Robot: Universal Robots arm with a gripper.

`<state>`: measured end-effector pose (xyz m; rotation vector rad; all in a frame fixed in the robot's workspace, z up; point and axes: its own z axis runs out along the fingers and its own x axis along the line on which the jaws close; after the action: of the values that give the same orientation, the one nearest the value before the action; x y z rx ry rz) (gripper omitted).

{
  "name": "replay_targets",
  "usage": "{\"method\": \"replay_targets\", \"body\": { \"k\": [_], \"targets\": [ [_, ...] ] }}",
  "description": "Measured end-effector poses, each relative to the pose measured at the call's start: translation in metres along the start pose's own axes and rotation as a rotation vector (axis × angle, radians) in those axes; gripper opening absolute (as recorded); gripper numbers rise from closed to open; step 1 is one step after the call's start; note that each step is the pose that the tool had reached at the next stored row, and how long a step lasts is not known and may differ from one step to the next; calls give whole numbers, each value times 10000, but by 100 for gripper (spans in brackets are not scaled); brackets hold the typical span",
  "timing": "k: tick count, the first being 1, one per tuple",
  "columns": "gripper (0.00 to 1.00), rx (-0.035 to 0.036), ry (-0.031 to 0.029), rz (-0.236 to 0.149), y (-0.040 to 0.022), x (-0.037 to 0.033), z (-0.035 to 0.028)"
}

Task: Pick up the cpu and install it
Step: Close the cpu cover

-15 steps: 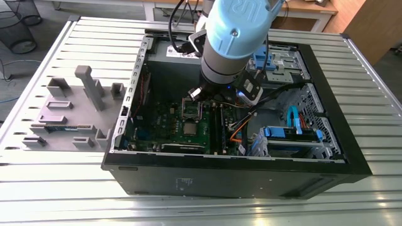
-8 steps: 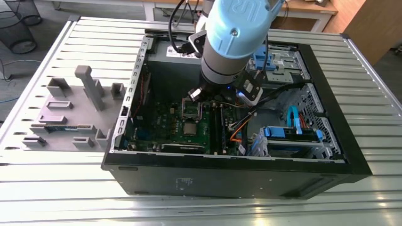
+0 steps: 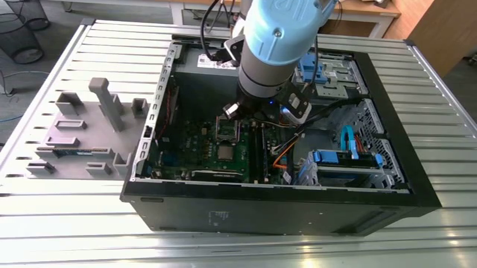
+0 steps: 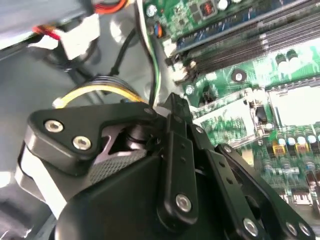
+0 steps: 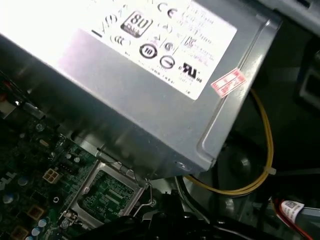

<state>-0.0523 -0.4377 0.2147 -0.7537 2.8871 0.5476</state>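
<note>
Gripper [image 3: 235, 110] low inside open computer case [image 3: 261, 215], hanging over green motherboard [image 3: 201, 162]; it is closed, holding nothing. Small silver-grey square, apparently the cpu [image 3: 225, 151], lies flat on the motherboard just beside the gripper. Grey power supply box [image 5: 150, 100] sits close by.

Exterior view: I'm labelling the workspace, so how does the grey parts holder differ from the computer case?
The parts holder is pale grey, the computer case black. The holder is a low plate with upright posts; the case is a deep open box holding a green motherboard. The robot arm reaches into the case, not the holder. Both rest on the slatted table.
</note>
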Motion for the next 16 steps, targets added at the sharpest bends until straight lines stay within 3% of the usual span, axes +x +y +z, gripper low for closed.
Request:
{"method": "replay_targets", "body": {
  "k": [1, 3, 16],
  "targets": [
    [11, 0, 0, 0, 14, -8, -40],
    [11, 0, 0, 0, 21, -13, -61],
    [11, -1, -1, 0, 21, -13, -62]
  ]
}}
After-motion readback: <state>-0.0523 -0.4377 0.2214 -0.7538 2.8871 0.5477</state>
